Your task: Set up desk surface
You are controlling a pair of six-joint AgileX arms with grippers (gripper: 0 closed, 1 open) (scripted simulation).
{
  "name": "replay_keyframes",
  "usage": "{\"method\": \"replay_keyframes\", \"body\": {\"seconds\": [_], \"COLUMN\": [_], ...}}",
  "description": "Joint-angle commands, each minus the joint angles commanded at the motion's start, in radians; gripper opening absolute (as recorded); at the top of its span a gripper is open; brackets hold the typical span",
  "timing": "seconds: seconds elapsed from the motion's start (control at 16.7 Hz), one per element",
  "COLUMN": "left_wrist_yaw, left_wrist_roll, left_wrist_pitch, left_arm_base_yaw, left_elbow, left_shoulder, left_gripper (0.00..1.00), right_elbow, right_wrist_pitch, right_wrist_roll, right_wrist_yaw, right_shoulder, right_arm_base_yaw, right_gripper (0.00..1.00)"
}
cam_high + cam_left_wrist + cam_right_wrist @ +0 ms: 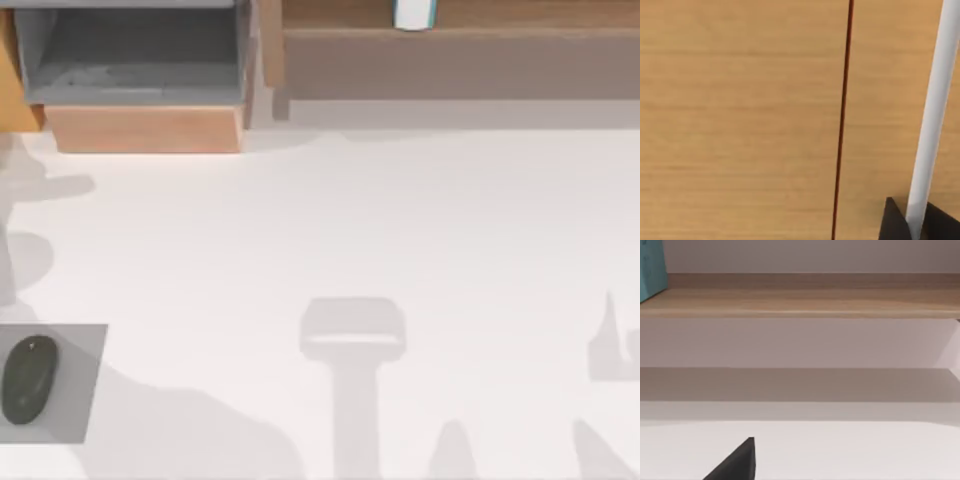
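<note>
Across nearly the whole top view spreads the wide, plain white matte desk surface (400, 220). At its left edge a dark oval mouse (28, 378) lies on a small grey square mat (75, 385). Along the far side stand a light-wood box unit (145, 128) and a light-wood shelf (460, 60). Whether either claw is spread or pressed together, I cannot tell.

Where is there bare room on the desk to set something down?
The desk surface is bare across its middle and right, between the wooden shelf at the back and the near edge. Occupied: the near-left corner, with the mouse on the grey mat, and the back-left box unit.
</note>
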State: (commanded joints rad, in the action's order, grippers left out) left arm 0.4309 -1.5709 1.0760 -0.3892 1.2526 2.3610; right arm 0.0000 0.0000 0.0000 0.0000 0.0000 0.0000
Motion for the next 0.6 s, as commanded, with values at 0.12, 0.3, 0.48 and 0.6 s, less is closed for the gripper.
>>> {"method": "replay_keyframes", "body": {"seconds": [0.12,0.3,0.48,0.6], "left_wrist_yaw": [0.0,0.0,0.0,0.0], "left_wrist_roll": [0.0,0.0,0.0,0.0], "left_wrist_pitch": [0.0,0.0,0.0,0.0], "left_arm_base_yaw": [0.0,0.0,0.0,0.0], "left_elbow": [0.0,0.0,0.0,0.0], "left_shoulder": [0.0,0.0,0.0,0.0], "left_gripper": [0.45,0.68,0.9,1.0], "right_elbow": [0.0,0.0,0.0,0.0], "right_wrist_pitch": [0.0,0.0,0.0,0.0], "right_wrist_roll": [0.0,0.0,0.0,0.0], "right_wrist_yaw": [0.0,0.0,0.0,0.0], "right_shoulder": [0.0,0.0,0.0,0.0], "right_arm_base_yaw": [0.0,0.0,0.0,0.0], "right_gripper": [1.0,1.0,1.0,1.0]}}
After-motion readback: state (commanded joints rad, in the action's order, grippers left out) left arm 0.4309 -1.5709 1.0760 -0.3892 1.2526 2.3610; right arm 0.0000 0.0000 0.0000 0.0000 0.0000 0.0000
